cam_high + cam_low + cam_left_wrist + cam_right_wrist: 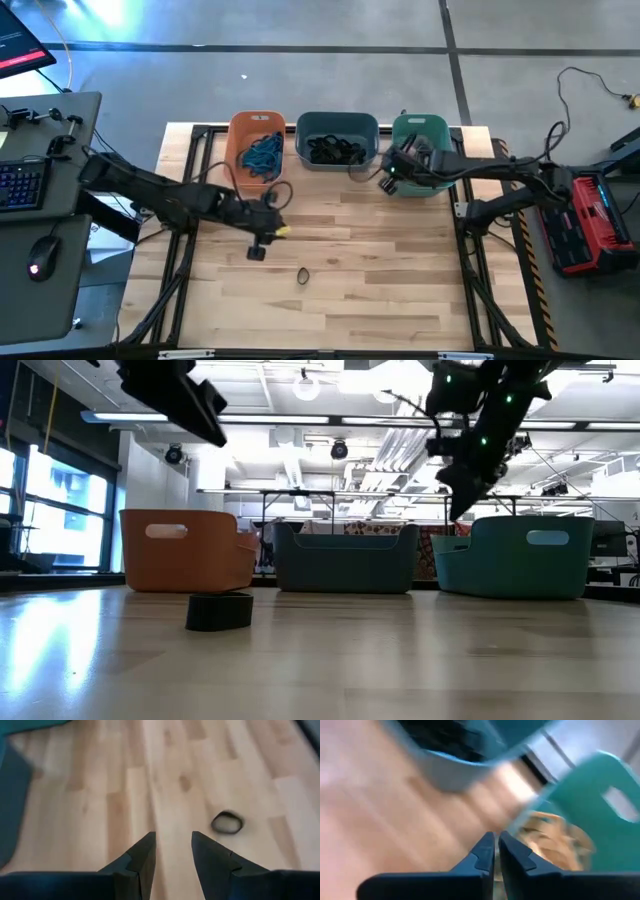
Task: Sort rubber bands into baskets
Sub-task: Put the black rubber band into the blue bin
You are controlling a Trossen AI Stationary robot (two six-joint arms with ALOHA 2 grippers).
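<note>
Three baskets stand in a row at the table's far edge: orange (240, 128) with blue rubber bands (262, 152), slate blue-grey (337, 124) with black bands (335, 150), and teal (430, 124) with tan bands (555, 840). One black rubber band (303, 275) lies flat on the wood near the table's middle, also seen as the band (227, 822) and the band (220, 610). My left gripper (173, 845) hovers open above the table, just left of and beyond that band, nothing between its fingers. My right gripper (496, 842) is shut and empty, raised by the teal basket's near left corner.
A desk with a keyboard (20, 185) and a mouse (40, 258) stands left of the table. A red device (590, 225) and cables lie to the right. Black frame rails (190, 180) run along the table's sides. Bare wood lies in front of the baskets.
</note>
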